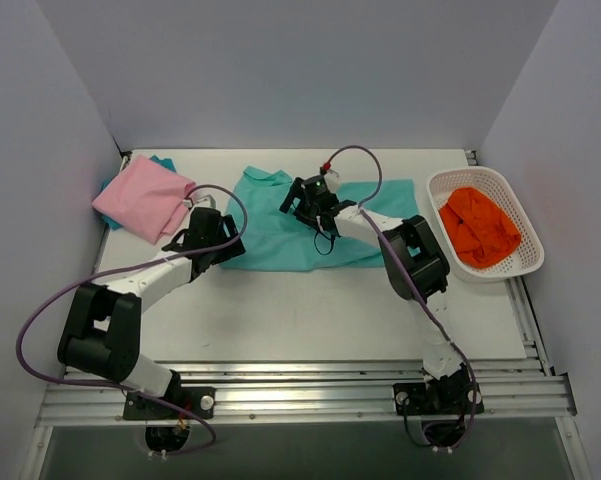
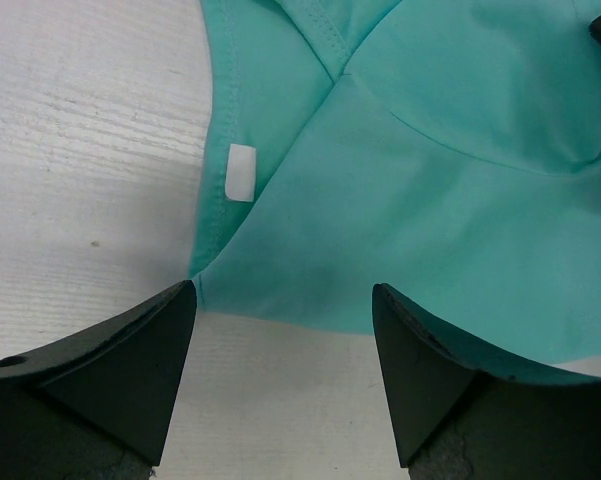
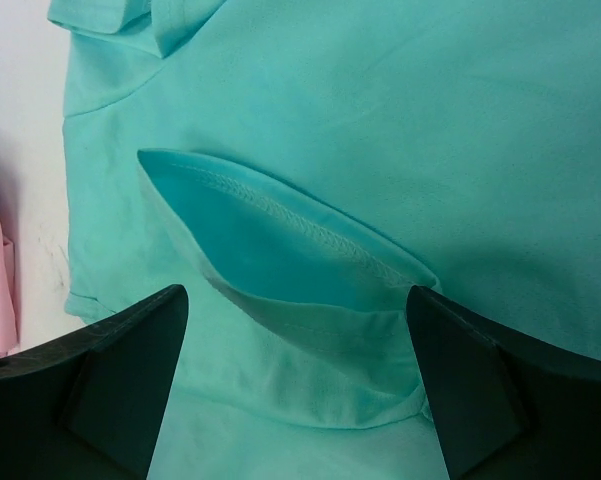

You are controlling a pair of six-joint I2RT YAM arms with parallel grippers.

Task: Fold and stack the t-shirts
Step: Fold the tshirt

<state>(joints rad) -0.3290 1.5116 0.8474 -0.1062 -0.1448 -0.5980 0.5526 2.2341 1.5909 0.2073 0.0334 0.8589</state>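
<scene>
Left end effector (image 2: 282, 290) and right end effector (image 3: 295, 292) hover open over the mint-teal t-shirt (image 1: 270, 238); pinching one layer could bunch it.

Left tool (image 2: 285, 300) low over the white tabletop (image 2: 80, 150), fingers (image 2: 140, 360) spread wide with nothing between them. Edge of the mint-teal t-shirt (image 2: 450, 200) lies just beyond the tips, its corner near the left-hand tip. Small white label (image 2: 241, 171) on the hem.

The left tool (image 1: 218, 240), reaching toward one o'clock, has its fingers spread wide. The right tool (image 1: 304, 200), angled toward eleven o'clock, does likewise.
</scene>
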